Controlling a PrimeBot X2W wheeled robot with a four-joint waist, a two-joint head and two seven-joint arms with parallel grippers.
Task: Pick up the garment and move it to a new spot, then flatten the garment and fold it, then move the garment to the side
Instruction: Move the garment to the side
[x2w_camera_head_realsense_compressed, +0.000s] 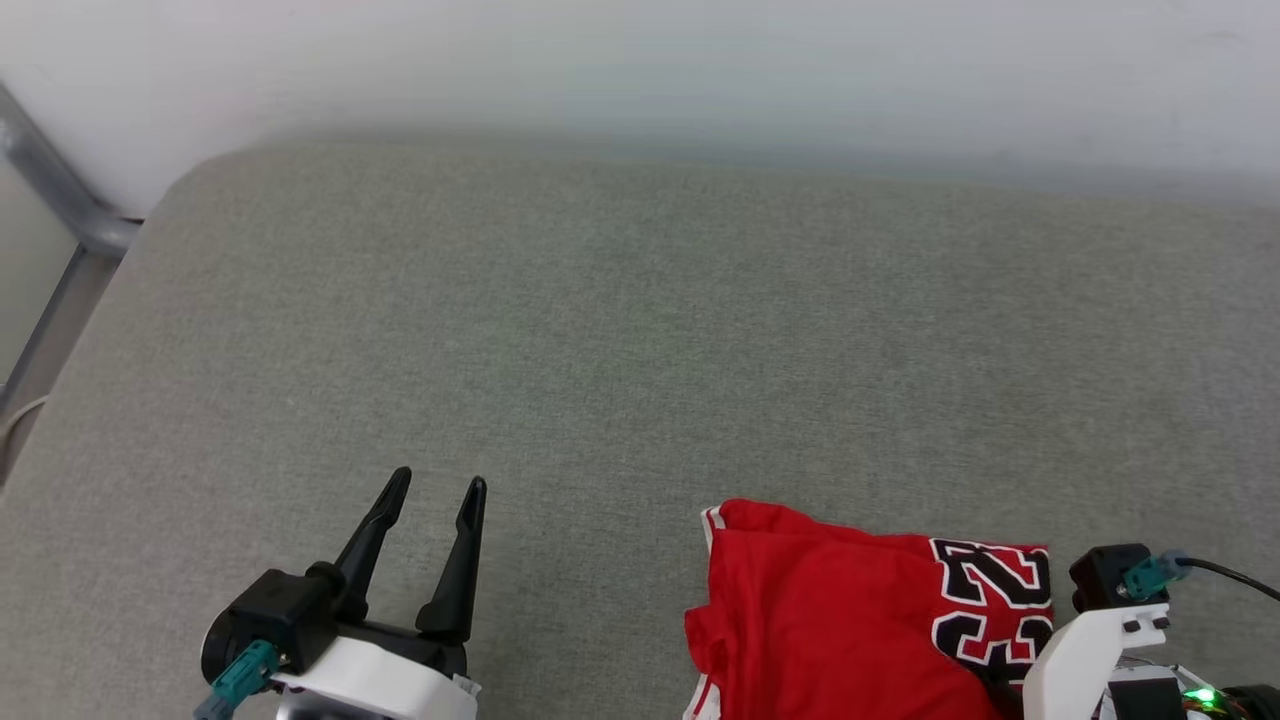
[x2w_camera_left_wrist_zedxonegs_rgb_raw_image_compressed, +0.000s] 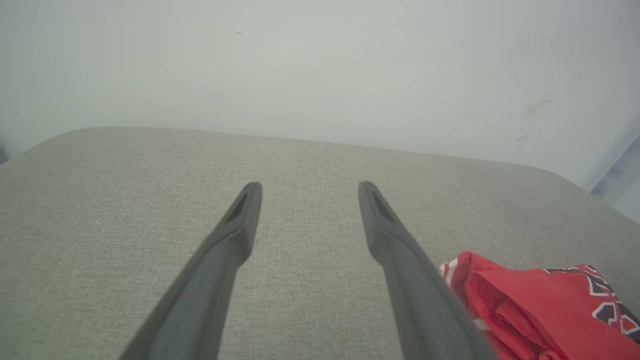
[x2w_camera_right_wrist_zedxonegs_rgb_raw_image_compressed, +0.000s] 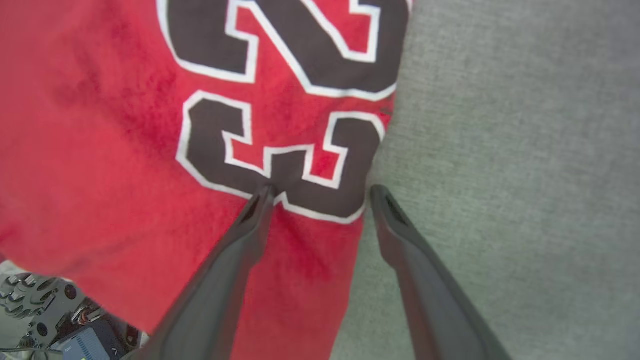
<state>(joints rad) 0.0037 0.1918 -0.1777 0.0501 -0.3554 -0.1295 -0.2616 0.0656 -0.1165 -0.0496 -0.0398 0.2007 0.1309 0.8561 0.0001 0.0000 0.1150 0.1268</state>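
Observation:
The garment (x2w_camera_head_realsense_compressed: 820, 610) is a red shirt lying folded at the near right of the grey cushion (x2w_camera_head_realsense_compressed: 640, 330), its black white-edged "23" print (x2w_camera_head_realsense_compressed: 990, 600) facing up. In the left wrist view the garment (x2w_camera_left_wrist_zedxonegs_rgb_raw_image_compressed: 540, 305) bunches at the lower right, beside one dark finger. My left gripper (x2w_camera_head_realsense_compressed: 440, 478) stands open over bare cushion, well left of the shirt; in its own view the left gripper (x2w_camera_left_wrist_zedxonegs_rgb_raw_image_compressed: 310, 186) has nothing between its fingers. My right gripper (x2w_camera_right_wrist_zedxonegs_rgb_raw_image_compressed: 322, 190) is open astride the garment's (x2w_camera_right_wrist_zedxonegs_rgb_raw_image_compressed: 100, 150) right edge, one fingertip (x2w_camera_right_wrist_zedxonegs_rgb_raw_image_compressed: 265, 197) on the "3", the other over grey fabric.
A pale wall (x2w_camera_head_realsense_compressed: 640, 60) backs the cushion. A grey metal frame (x2w_camera_head_realsense_compressed: 60, 200) runs past the rounded far-left corner. My right arm's white wrist (x2w_camera_head_realsense_compressed: 1095, 640) and its black cable (x2w_camera_head_realsense_compressed: 1230, 575) sit at the lower right. Robot hardware (x2w_camera_right_wrist_zedxonegs_rgb_raw_image_compressed: 45, 320) shows beneath the shirt's near edge.

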